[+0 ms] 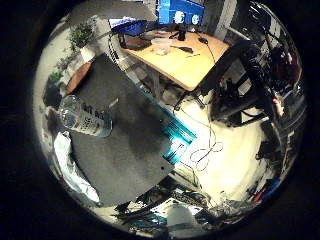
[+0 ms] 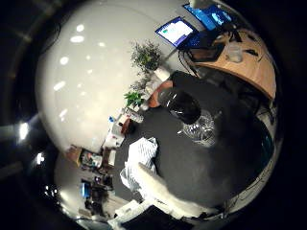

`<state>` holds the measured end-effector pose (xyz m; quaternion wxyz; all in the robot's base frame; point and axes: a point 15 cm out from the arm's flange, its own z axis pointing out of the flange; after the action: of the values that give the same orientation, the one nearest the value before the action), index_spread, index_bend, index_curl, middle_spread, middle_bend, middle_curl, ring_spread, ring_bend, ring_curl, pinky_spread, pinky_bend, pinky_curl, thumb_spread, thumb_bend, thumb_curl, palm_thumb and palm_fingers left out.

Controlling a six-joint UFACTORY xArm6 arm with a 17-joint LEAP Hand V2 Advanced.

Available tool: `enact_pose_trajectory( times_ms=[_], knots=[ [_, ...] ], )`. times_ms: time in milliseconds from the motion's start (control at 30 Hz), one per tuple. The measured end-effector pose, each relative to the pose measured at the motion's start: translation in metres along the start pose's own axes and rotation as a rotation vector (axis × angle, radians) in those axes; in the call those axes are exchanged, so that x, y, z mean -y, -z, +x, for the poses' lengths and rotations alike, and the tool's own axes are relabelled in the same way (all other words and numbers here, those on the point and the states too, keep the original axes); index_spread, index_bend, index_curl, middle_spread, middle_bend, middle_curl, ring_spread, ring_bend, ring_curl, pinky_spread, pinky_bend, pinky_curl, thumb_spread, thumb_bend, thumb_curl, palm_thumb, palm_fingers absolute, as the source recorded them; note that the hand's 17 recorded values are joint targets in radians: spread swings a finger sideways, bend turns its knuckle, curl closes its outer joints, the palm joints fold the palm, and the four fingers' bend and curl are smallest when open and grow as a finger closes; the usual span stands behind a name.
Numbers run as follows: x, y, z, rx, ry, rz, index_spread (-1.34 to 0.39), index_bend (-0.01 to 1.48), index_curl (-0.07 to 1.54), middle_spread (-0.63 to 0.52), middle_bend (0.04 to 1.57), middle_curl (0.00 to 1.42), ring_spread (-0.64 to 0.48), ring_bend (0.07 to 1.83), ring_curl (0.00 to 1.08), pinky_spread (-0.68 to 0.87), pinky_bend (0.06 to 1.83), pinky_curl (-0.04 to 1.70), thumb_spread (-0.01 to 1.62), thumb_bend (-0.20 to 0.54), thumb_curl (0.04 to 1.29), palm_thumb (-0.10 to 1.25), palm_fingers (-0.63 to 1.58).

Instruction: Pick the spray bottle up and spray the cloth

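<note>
The spray bottle [image 2: 189, 115] has a dark head and a clear body, and it stands on the dark grey table top [image 1: 125, 145]. In the little finger side view its body [image 1: 85, 119] shows a printed label. A white striped cloth [image 2: 140, 155] lies crumpled on the same table, a short way from the bottle. My right hand [image 2: 160, 189] hovers above the table, well clear of both. One white finger shows at the view's edge, fairly straight, with nothing in it.
A wooden desk [image 1: 187, 57] with monitors [image 1: 180, 12] stands beyond the table, with a black office chair [image 1: 235, 85] next to it. Potted plants [image 2: 144, 57] and a round wooden stool [image 1: 77, 77] sit past the table's far end. Teal framework [image 1: 175, 137] shows beneath the table edge.
</note>
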<state>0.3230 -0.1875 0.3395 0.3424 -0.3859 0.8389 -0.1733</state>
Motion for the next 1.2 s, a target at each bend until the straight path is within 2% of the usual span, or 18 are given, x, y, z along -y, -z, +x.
enact_pose_trajectory(
  times_ms=[233,600,1200],
  knots=[
    [-0.004,-0.023,-0.007,0.102,-0.032,-0.004,-0.08,0.16,0.28,0.25,0.19,0.31,0.35,0.41,0.25,0.61,0.92,0.24,1.00,-0.030,0.33,0.32,0.04],
    [-0.031,-0.063,-0.015,0.165,-0.034,-0.052,-0.06,0.16,0.28,0.25,0.20,0.32,0.35,0.42,0.25,0.61,0.93,0.23,1.00,-0.031,0.32,0.29,0.02],
    [-0.019,-0.089,0.004,0.153,-0.066,-0.074,-0.05,0.16,0.28,0.26,0.19,0.32,0.35,0.43,0.25,0.60,0.96,0.22,0.99,-0.028,0.32,0.28,0.01]
  ],
)
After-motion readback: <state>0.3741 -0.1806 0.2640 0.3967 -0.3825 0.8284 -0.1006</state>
